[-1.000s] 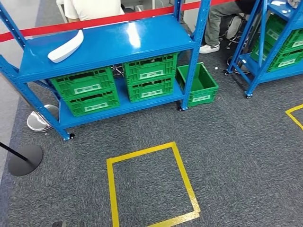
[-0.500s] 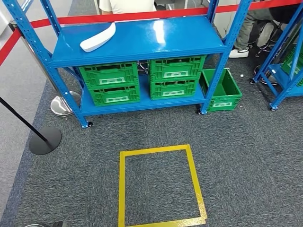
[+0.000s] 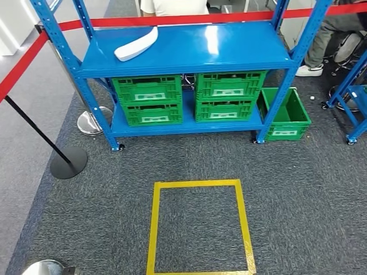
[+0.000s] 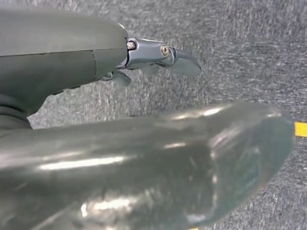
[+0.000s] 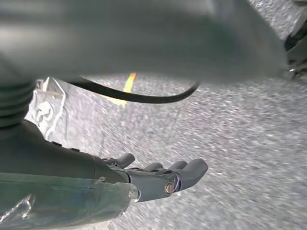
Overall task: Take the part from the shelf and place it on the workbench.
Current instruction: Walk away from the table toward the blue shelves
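While both arms hang over carpet, left robot hand [image 4: 159, 60] and right robot hand [image 5: 159, 179] seemingly loose, empty; white part [image 3: 136, 44] waits on shelf [image 3: 216, 48].

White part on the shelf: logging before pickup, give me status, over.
Left hand and right hand empty, fingers extended, hanging over carpet. White part lies untouched on blue shelf top, left side. Nothing on the carpet between here and the shelf except the yellow taped square.
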`<state>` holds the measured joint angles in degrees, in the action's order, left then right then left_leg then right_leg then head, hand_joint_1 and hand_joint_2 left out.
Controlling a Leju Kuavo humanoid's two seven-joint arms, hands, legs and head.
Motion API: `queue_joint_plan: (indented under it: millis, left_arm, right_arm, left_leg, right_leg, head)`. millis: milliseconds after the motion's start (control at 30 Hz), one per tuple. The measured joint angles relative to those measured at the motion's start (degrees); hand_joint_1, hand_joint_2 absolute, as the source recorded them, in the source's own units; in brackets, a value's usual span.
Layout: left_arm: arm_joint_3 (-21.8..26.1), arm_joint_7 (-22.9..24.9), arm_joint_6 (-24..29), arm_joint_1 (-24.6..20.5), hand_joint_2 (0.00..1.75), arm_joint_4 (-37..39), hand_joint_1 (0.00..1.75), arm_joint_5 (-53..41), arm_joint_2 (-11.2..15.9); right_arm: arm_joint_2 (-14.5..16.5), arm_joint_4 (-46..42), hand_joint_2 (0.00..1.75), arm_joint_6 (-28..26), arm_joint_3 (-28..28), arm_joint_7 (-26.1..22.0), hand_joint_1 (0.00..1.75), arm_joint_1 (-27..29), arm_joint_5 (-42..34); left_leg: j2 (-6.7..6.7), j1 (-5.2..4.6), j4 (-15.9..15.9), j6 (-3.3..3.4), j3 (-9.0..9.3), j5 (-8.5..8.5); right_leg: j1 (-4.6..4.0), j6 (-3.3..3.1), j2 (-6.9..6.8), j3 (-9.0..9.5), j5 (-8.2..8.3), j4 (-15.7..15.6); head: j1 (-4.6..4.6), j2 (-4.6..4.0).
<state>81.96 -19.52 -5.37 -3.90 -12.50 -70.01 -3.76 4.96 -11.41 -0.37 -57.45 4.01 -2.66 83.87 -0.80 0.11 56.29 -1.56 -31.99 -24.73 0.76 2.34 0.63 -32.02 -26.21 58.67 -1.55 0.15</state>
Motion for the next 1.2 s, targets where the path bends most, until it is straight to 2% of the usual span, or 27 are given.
queue_joint_plan:
  millis: [33, 67, 133, 167, 200, 267, 300, 400, 433, 533, 800, 833, 867, 933, 967, 1000, 1200]
  left_arm:
    - [0.0, -0.1, -0.1, 0.0, 0.0, 0.0, 0.0, 0.0, 0.0]
    - [0.0, -0.1, -0.2, 0.0, 0.0, 0.0, 0.0, -0.1, 0.0]
    - [0.0, -0.2, -0.4, -0.1, 0.0, 0.0, 0.0, -0.2, 0.0]
    - [-0.1, -0.3, -0.5, -0.1, 0.0, 0.0, 0.0, -0.3, 0.0]
    - [-0.1, -0.3, -0.5, -0.1, 0.0, 0.0, 0.0, -0.3, 0.1]
    - [-0.1, -0.3, -0.6, -0.1, 0.0, 0.0, 0.0, -0.3, 0.0]
    - [-0.1, -0.3, -0.6, -0.1, 0.0, 0.0, 0.0, -0.3, 0.0]
    - [-0.1, -0.3, -0.6, -0.1, 0.0, 0.0, 0.0, -0.3, -0.1]
    - [-0.1, -0.3, -0.6, -0.1, 0.0, 0.0, 0.0, -0.3, -0.1]
    - [-0.1, -0.3, -0.6, -0.1, 0.0, 0.0, 0.0, -0.2, -0.2]
    - [-0.1, -0.1, -0.6, -0.1, 0.0, 0.0, 0.0, -0.1, -0.5]
    - [-0.1, -0.1, -0.6, -0.1, 0.0, 0.0, 0.14, -0.1, -0.5]
    - [-0.1, -0.1, -0.7, -0.1, 0.0, 0.0, 0.58, 0.1, -0.5]
    - [-0.1, -0.6, -1.1, -0.1, 0.0, 0.0, 1.45, 0.6, -0.5]
    - [-0.1, -1.1, -1.3, -0.1, 0.0, 0.0, 1.75, 0.9, -0.5]
    - [-0.1, -1.9, -1.5, -0.1, 0.0, 0.0, 1.75, 1.2, -0.5]
    - [-0.1, -6.1, -1.9, -0.1, 0.0, 0.0, 1.75, 1.6, -0.6]
  right_arm:
    - [0.0, 0.0, 1.75, -0.3, -0.3, 0.5, 0.0, 0.0, -0.3]
    - [0.0, 0.0, 1.31, -0.7, -0.7, 1.2, 0.0, 0.0, -0.7]
    - [0.0, 0.0, 0.44, -1.5, -1.5, 2.4, 0.0, -0.1, -1.2]
    - [-0.1, 0.0, 0.0, -1.7, -1.8, 2.7, 0.0, -0.1, -1.3]
    - [-0.1, 0.0, 0.0, -1.7, -2.0, 2.8, 0.0, -0.2, -1.4]
    - [-0.1, 0.0, 0.0, -1.7, -2.5, 2.5, 0.0, -0.2, -1.5]
    - [-0.1, 0.0, 0.0, -1.6, -2.7, 2.1, 0.0, -0.2, -1.5]
    - [-0.2, 0.0, 0.0, -1.1, -2.8, 1.1, 0.0, -0.2, -1.4]
    - [-0.2, 0.0, 0.0, -1.0, -2.9, 0.8, 0.0, -0.2, -1.4]
    - [-0.3, 0.0, 0.0, -0.7, -3.1, 0.3, 0.0, -0.2, -1.3]
    - [-0.3, 0.0, 0.0, 0.0, -3.2, 1.1, 0.0, -0.2, -1.3]
    - [-0.3, 0.0, 0.0, 0.1, -3.2, 1.1, 0.0, -0.2, -1.3]
    - [-0.3, 0.0, 0.0, 0.2, -3.2, 1.1, 0.21, -0.2, -1.3]
    - [-0.3, 0.0, 0.0, 0.6, -3.3, 0.7, 1.08, -0.2, -1.6]
    - [-0.3, 0.0, 0.0, 0.7, -3.3, 0.3, 1.52, -0.2, -1.7]
    - [-0.3, 0.0, 0.0, 0.7, -3.3, -0.4, 1.75, -0.2, -2.0]
    - [-0.3, 0.0, 0.0, 0.6, -4.0, -5.5, 1.75, -0.4, -3.4]
  left_leg:
    - [-0.01, 0.03, -0.2, 0.16, -0.01, 0.17]
    - [-0.01, 0.03, -0.4, 0.64, -0.02, 0.24]
    - [0.0, -0.01, -0.4, 2.2, -0.1, 0.36]
    - [0.0, -0.02, -0.4, 2.69, -0.1, 0.36]
    - [0.0, -0.01, -0.5, 2.89, -0.1, 0.45]
    - [0.0, 0.05, -0.6, 2.59, -0.1, 0.62]
    - [0.0, 0.12, -0.7, 2.09, -0.09, 0.68]
    - [0.0, 0.41, -0.9, -0.42, -0.07, 0.79]
    - [0.0, 0.46, -1.0, -0.9, -0.08, 0.8]
    - [0.0, 0.42, -0.9, -0.97, -0.12, 0.78]
    - [0.0, 0.09, -0.9, -0.62, -0.23, 0.79]
    - [0.0, 0.07, -0.9, -0.61, -0.24, 0.79]
    - [0.0, 0.05, -0.9, -0.59, -0.24, 0.8]
    - [0.0, 0.02, -0.9, -0.55, -0.25, 0.82]
    - [0.0, 0.01, -0.9, -0.53, -0.25, 0.82]
    - [0.0, 0.01, -0.9, -0.52, -0.25, 0.82]
    - [0.0, 0.0, -0.9, -0.51, -0.25, 0.82]
  right_leg:
    - [-0.02, -0.15, 0.03, -0.09, 0.13, -0.1]
    - [-0.01, -0.22, 0.05, -0.15, 0.27, -0.2]
    - [0.0, -0.27, 0.12, -0.24, 0.37, -0.3]
    - [-0.06, -0.39, 0.12, -0.25, 0.38, -0.3]
    - [-0.14, -0.51, 0.12, -0.24, 0.37, -0.3]
    - [-0.3, -0.75, 0.09, -0.26, 0.35, -0.3]
    - [-0.38, -0.85, 0.07, -0.28, 0.34, -0.2]
    - [-0.55, -1.06, 0.04, -0.43, 0.35, -0.2]
    - [-0.57, -1.06, 0.04, -0.47, 0.36, -0.2]
    - [-0.49, -0.99, 0.03, -0.44, 0.43, -0.2]
    - [-0.13, -0.6, 0.03, -0.4, 0.68, -0.5]
    - [-0.12, -0.58, 0.03, -0.4, 0.69, -0.5]
    - [-0.1, -0.56, 0.03, -0.4, 0.7, -0.5]
    - [-0.08, -0.54, 0.03, -0.41, 0.71, -0.5]
    - [-0.07, -0.54, 0.03, -0.41, 0.71, -0.5]
    - [-0.07, -0.54, 0.03, -0.41, 0.72, -0.5]
    - [-0.07, -0.53, 0.03, -0.41, 0.72, -0.5]
  head:
    - [0.08, 0.0]
    - [0.15, 0.0]
    - [0.36, 0.0]
    - [0.38, 0.0]
    - [0.39, 0.0]
    - [0.39, 0.0]
    - [0.38, 0.0]
    - [0.36, 0.0]
    - [0.35, 0.0]
    - [0.31, 0.0]
    - [0.32, 0.0]
    - [0.32, 0.0]
    - [0.33, 0.0]
    - [0.33, 0.0]
    - [0.33, 0.0]
    - [0.33, 0.0]
    - [0.33, 0.0]
